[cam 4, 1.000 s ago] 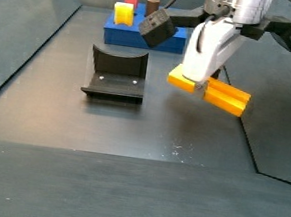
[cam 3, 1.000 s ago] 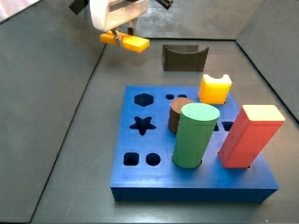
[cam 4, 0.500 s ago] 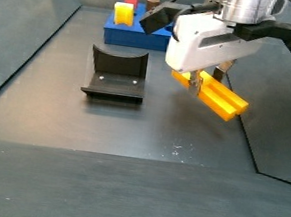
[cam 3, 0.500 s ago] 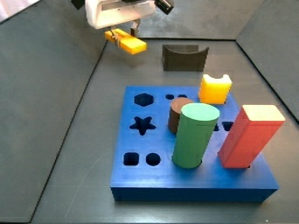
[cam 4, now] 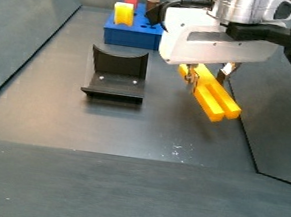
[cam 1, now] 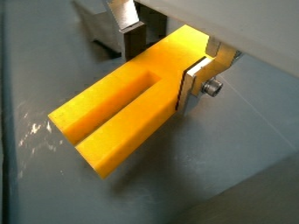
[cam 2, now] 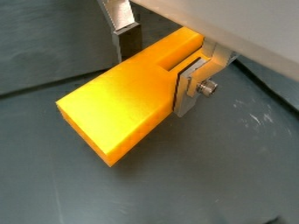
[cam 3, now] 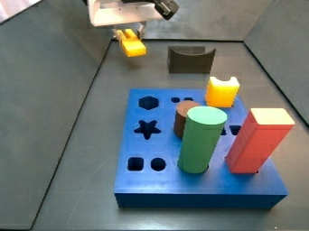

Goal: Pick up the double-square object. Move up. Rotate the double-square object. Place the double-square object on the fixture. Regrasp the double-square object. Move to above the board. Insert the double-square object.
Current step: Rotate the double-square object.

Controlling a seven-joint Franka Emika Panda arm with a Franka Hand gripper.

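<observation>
One bar, double-square object [cam 4: 212, 94], swung round since second ago; hand [cam 1: 163, 54] clamped on it, airborne beside fixture [cam 4: 115, 74]; rotation underway.

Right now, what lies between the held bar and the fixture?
Only bare dark floor. In a side view the tool holds the double-square object in the air, apart from the fixture, with nothing on the stretch between them.

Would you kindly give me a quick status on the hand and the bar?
Hand shut on double-square object, aloft. Fixture unoccupied. Nothing between them.
</observation>
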